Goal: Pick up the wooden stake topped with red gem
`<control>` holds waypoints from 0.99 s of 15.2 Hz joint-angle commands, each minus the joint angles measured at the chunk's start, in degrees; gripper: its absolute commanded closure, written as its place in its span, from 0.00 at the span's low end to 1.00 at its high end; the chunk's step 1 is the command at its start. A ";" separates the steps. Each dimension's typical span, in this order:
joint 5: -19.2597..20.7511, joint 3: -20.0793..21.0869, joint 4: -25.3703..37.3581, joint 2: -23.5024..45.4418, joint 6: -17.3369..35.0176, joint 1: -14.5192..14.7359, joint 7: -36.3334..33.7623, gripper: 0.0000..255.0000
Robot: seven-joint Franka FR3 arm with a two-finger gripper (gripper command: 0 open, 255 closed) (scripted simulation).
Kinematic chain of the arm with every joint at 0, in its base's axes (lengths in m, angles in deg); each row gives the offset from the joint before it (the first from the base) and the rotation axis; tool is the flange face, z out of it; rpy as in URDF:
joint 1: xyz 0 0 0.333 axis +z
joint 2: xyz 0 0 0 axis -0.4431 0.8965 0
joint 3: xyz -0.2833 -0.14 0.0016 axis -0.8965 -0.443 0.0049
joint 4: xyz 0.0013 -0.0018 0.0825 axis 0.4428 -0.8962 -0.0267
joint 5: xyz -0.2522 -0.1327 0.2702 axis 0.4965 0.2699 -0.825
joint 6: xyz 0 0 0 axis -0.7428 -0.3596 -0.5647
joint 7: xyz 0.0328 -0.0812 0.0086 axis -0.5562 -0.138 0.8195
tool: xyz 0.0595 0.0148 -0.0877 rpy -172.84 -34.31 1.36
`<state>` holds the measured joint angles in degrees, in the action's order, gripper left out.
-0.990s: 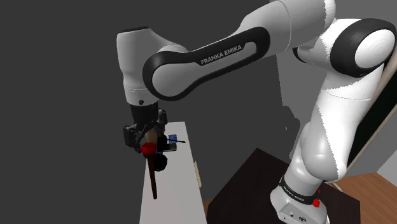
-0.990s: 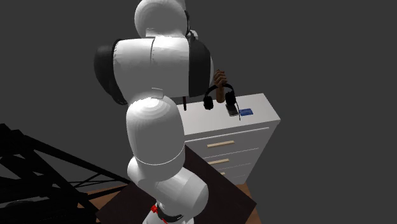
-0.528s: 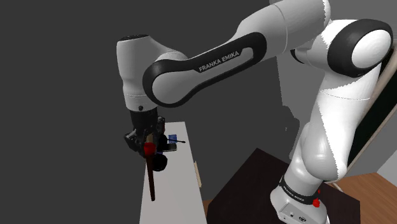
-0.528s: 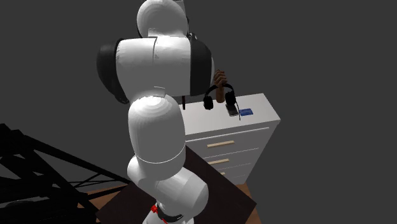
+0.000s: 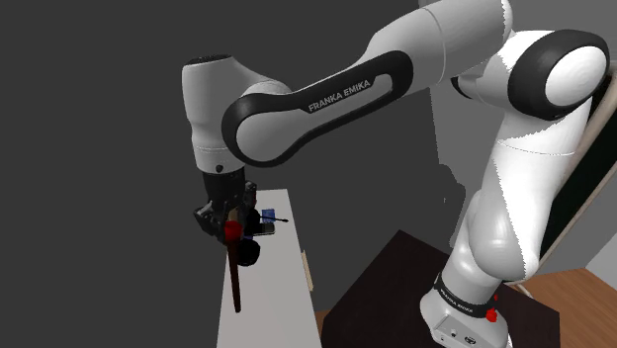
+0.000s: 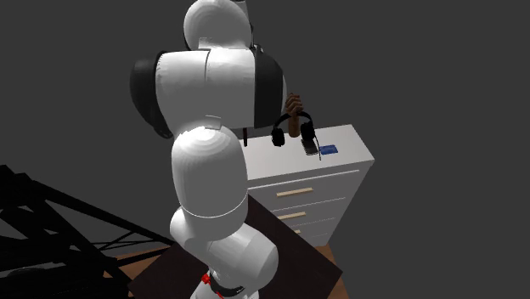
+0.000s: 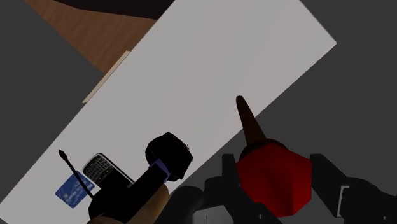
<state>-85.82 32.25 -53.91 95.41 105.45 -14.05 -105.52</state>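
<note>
one stake point(image 5: 236, 284) apparently in gripper point(image 5: 230, 221)

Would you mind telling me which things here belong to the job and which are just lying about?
For the job:
- stake with the red gem, clasped in the jaws

Lying about:
- headphones
- phone
- blue card

All three rest on the white dresser.

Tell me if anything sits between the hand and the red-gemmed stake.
Nothing visible does. The hand is shut on the stake at its red gem, and the stake hangs over the white dresser top.
</note>
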 commanded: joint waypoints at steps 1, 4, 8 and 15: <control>-0.28 -0.04 0.71 -0.10 -0.86 -0.09 0.08 1.00; -0.64 -0.01 2.43 -0.66 -3.06 -0.15 0.33 1.00; -1.00 0.01 4.90 -1.24 -6.02 -0.19 0.60 1.00; -1.26 0.04 8.43 -1.65 -9.90 -0.20 0.80 1.00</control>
